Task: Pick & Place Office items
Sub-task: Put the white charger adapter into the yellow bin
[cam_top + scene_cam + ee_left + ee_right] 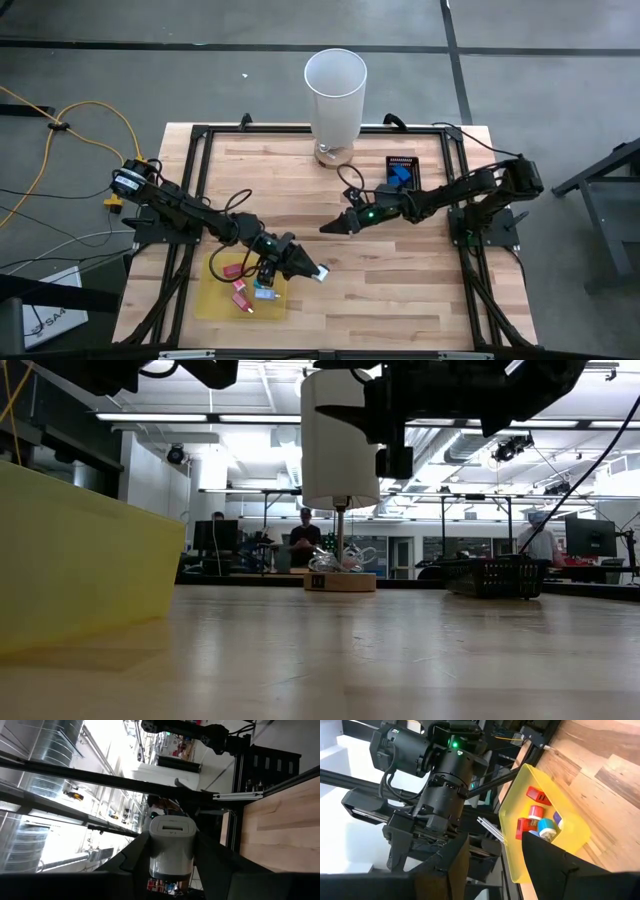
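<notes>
My left gripper is just right of the yellow tray and is shut on a small whitish-grey block, one of the office items. Red, pink and blue items lie in the yellow tray, which also shows in the right wrist view. My right gripper hangs open over the table's middle with nothing between its fingers, pointing toward the left arm. My left gripper pinches the whitish-grey block by its two opposite sides between its two fingers. The fingers come roughly level from the table's left. The block juts out past the fingertips and is lifted clear of the table.
A tall white cylinder stands on a small wooden base at the far middle. A black tray with a blue item sits at the far right. Bare wood lies between the two grippers and toward the near right.
</notes>
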Controlling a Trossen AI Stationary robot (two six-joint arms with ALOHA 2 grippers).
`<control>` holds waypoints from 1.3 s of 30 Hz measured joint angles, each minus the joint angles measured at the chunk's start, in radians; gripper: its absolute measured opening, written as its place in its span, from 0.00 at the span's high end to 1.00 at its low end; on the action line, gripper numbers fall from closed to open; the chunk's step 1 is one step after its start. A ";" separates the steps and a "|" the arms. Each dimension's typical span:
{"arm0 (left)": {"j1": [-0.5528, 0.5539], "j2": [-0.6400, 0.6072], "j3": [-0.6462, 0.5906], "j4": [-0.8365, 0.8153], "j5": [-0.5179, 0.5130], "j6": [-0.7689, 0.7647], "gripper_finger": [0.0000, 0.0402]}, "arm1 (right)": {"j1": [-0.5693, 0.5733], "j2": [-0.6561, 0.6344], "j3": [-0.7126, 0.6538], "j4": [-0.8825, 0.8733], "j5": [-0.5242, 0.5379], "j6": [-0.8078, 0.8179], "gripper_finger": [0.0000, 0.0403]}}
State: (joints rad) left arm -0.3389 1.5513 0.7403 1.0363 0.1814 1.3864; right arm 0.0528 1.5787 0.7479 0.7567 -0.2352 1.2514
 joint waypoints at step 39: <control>-0.025 0.000 0.000 -0.017 -0.007 0.013 0.68 | 0.000 0.000 0.000 0.001 0.000 0.000 0.58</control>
State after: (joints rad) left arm -0.3635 1.5513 0.7399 1.0195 0.1740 1.3991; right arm 0.0528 1.5787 0.7475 0.7574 -0.2352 1.2518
